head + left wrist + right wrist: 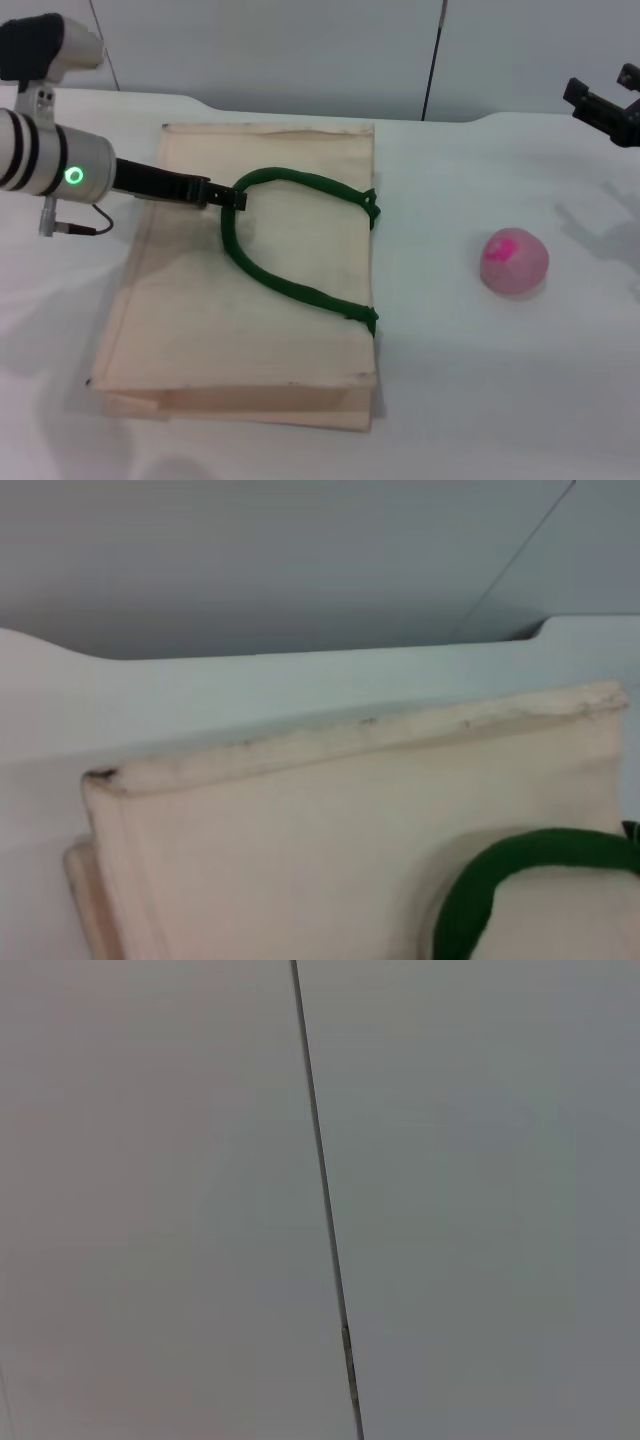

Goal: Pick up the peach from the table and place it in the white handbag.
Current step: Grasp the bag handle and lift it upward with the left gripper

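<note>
The white handbag (260,290) lies flat on the table at the left, its dark green loop handle (290,285) on top. My left gripper (228,196) reaches in from the left and is shut on the far end of that handle, low over the bag. The left wrist view shows the bag's far edge (360,730) and part of the green handle (500,870). The peach (514,262), pale pink with a magenta patch, sits on the table to the right of the bag, untouched. My right gripper (605,105) hangs open and empty at the far right, above and beyond the peach.
The white table (450,400) stretches between bag and peach and in front of both. A grey wall with a dark vertical seam (433,60) stands behind the table; the right wrist view shows only this wall (330,1220).
</note>
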`<state>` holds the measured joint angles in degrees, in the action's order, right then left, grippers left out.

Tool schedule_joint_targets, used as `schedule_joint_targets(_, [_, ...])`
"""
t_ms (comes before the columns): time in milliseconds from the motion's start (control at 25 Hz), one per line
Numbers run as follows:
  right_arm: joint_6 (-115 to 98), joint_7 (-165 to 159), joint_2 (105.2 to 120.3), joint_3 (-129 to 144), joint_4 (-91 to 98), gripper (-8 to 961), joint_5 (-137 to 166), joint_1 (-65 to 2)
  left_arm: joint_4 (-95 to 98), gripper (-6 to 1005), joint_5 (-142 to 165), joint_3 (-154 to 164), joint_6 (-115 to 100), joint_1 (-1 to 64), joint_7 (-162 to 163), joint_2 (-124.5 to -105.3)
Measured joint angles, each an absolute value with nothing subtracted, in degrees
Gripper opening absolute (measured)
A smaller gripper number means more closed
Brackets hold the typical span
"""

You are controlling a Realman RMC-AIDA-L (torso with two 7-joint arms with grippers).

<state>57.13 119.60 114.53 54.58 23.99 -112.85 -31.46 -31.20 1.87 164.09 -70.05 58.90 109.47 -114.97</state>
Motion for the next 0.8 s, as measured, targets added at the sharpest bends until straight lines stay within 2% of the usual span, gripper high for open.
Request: schedule_joint_targets(800, [57.13, 119.66, 114.88, 54.49, 24.65, 892, -112.85, -31.52, -25.31, 652, 4.08, 164.09, -64.43, 60.33, 106.66, -115.22])
